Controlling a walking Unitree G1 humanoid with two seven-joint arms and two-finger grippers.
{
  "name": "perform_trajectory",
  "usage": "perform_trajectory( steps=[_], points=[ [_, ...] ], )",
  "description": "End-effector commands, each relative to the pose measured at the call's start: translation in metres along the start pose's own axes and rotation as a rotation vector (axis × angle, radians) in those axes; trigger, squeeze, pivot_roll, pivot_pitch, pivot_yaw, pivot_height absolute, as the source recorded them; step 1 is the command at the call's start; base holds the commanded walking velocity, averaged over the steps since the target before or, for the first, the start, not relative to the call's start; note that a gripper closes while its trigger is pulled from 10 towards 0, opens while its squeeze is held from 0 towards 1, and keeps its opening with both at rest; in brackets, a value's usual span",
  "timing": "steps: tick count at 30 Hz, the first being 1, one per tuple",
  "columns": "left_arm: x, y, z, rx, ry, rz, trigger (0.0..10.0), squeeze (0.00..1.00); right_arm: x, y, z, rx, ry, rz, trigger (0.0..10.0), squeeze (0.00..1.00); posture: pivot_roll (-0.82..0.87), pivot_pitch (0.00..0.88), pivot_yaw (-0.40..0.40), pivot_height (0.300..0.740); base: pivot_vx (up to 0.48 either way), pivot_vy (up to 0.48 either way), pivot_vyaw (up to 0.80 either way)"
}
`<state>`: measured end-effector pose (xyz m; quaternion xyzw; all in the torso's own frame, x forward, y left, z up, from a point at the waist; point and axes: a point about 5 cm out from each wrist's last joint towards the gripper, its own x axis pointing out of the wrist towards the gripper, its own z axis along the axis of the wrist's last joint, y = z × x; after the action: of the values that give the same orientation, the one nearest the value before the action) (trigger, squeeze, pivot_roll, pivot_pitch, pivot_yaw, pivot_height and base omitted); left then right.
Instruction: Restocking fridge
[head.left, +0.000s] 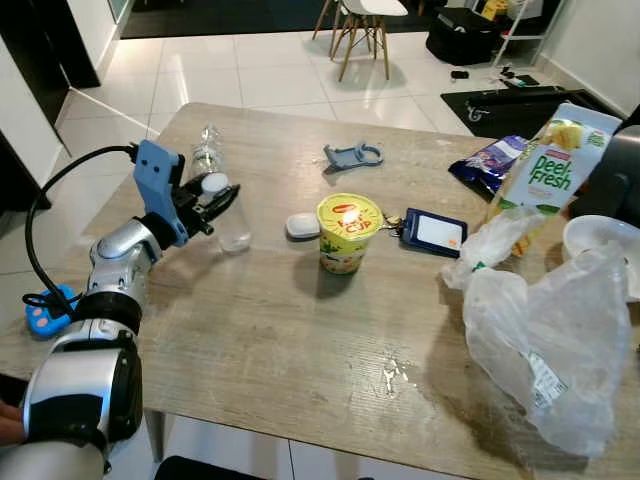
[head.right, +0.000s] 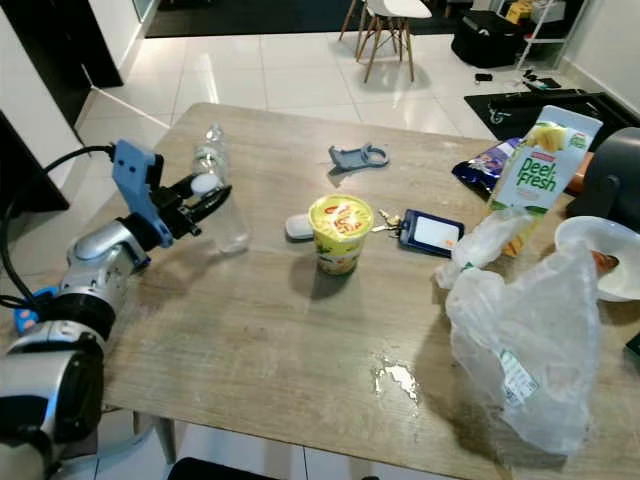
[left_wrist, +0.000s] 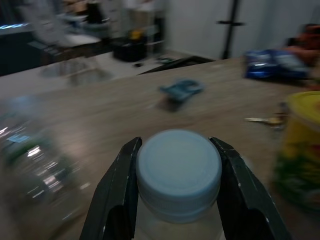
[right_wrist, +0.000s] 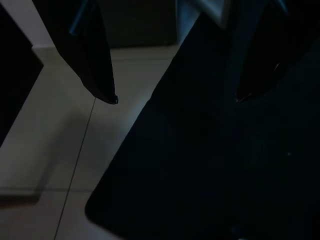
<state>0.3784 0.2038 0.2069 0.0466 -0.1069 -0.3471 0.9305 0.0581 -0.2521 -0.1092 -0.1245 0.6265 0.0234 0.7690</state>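
Left hand (head.left: 212, 197) pinching the round white cap of a clear plastic bottle (head.left: 228, 218), standing upright on the pale wood-grain counter (head.left: 300, 340), near its left edge. Second clear bottle (head.left: 205, 150) just behind. Right of the held bottle, a yellow cup with a foil lid (head.left: 347, 232), with a small white case between. Farther right, a crinkly plastic bag (head.left: 552, 340) and juice carton (head.left: 553, 166). Right hand (right_wrist: 175, 97) spread, hanging over floor tiles.

The left arm reaches forward, its gripper (left_wrist: 177, 170) clamped either side of a cap; the right gripper (right_wrist: 175, 97) hangs idle, fingers apart.
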Motion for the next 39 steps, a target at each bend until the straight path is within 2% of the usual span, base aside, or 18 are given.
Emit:
perform_trajectory(
  steps=[1,6,8,10,12,14,16,18,19,20,23,27,28,30,32,34,39],
  points=[
    [0.006,-0.01,0.005,0.017,-0.041,-0.056,10.0,0.0,0.0,0.003,-0.002,0.031,0.01,0.002,10.0,0.0,-0.01,0.053,0.001,0.74,0.0,0.0,0.0],
    [0.011,-0.024,0.007,0.016,-0.081,-0.108,10.0,0.0,0.001,0.005,0.003,0.051,0.003,0.006,10.0,0.0,0.01,0.024,0.003,0.74,0.0,0.0,0.0],
    [0.011,-0.024,0.007,0.016,-0.081,-0.108,10.0,0.0,0.001,0.005,0.003,0.051,0.003,0.006,10.0,0.0,0.01,0.024,0.003,0.74,0.0,0.0,0.0],
    [0.014,-0.04,0.007,-0.013,-0.114,-0.158,10.0,0.0,0.002,0.008,0.007,0.068,-0.003,0.01,10.0,0.0,0.02,0.0,0.006,0.74,0.0,0.0,0.0],
    [0.014,-0.045,0.007,-0.023,-0.123,-0.175,10.0,0.0,0.002,0.008,0.008,0.072,-0.004,0.011,10.0,0.0,0.02,0.0,0.006,0.74,0.0,0.0,0.0],
    [0.014,-0.062,0.002,-0.055,-0.132,-0.215,10.0,0.0,0.003,0.009,0.011,0.077,-0.01,0.011,10.0,0.0,0.03,0.0,0.009,0.74,0.0,0.0,0.0],
    [0.014,-0.062,0.002,-0.055,-0.132,-0.215,10.0,0.0,0.003,0.009,0.011,0.077,-0.01,0.011,10.0,0.0,0.03,0.0,0.009,0.74,0.0,0.0,0.0],
    [0.014,-0.082,-0.006,-0.102,-0.133,-0.25,10.0,0.0,0.003,0.01,0.013,0.078,-0.013,0.011,10.0,0.0,0.03,0.0,0.005,0.74,0.0,0.0,0.0],
    [0.014,-0.082,-0.006,-0.102,-0.133,-0.25,10.0,0.0,0.003,0.01,0.013,0.078,-0.013,0.011,10.0,0.0,0.03,0.0,0.005,0.74,0.0,0.0,0.0],
    [0.015,-0.102,-0.013,-0.143,-0.129,-0.274,10.0,0.0,0.003,0.009,0.013,0.07,-0.007,0.008,10.0,0.0,0.04,0.0,0.0,0.74,0.0,0.0,0.0],
    [0.016,-0.107,-0.015,-0.154,-0.128,-0.28,10.0,0.0,0.003,0.009,0.014,0.068,-0.004,0.007,10.0,0.0,0.04,0.0,0.0,0.74,0.0,0.0,0.0],
    [0.018,-0.118,-0.016,-0.181,-0.132,-0.287,10.0,0.0,0.003,0.008,0.014,0.061,0.0,0.004,10.0,0.0,0.04,0.0,-0.002,0.74,0.0,0.0,-0.62],
    [0.018,-0.127,-0.019,-0.195,-0.124,-0.302,10.0,0.0,0.003,0.007,0.014,0.061,0.001,0.001,10.0,0.0,0.03,0.0,0.0,0.74,0.0,0.0,-0.77],
    [0.018,-0.127,-0.019,-0.195,-0.124,-0.302,10.0,0.0,0.003,0.007,0.014,0.061,0.001,0.001,10.0,0.0,0.03,0.0,0.0,0.74,0.0,0.0,-0.77],
    [0.019,-0.143,-0.024,-0.227,-0.107,-0.323,10.0,0.0,0.003,0.005,0.014,0.062,0.001,-0.005,10.0,0.0,0.03,0.0,0.0,0.74,0.0,0.0,-0.77],
    [0.02,-0.152,-0.025,-0.243,-0.098,-0.333,10.0,0.0,0.003,0.004,0.015,0.062,0.0,-0.007,10.0,0.0,0.04,0.0,0.001,0.74,0.0,0.0,-0.77],
    [0.019,-0.161,-0.025,-0.253,-0.086,-0.343,10.0,0.0,0.003,0.004,0.016,0.063,0.0,-0.005,10.0,0.0,0.04,0.0,0.002,0.74,0.0,0.0,-0.77]
  ],
)
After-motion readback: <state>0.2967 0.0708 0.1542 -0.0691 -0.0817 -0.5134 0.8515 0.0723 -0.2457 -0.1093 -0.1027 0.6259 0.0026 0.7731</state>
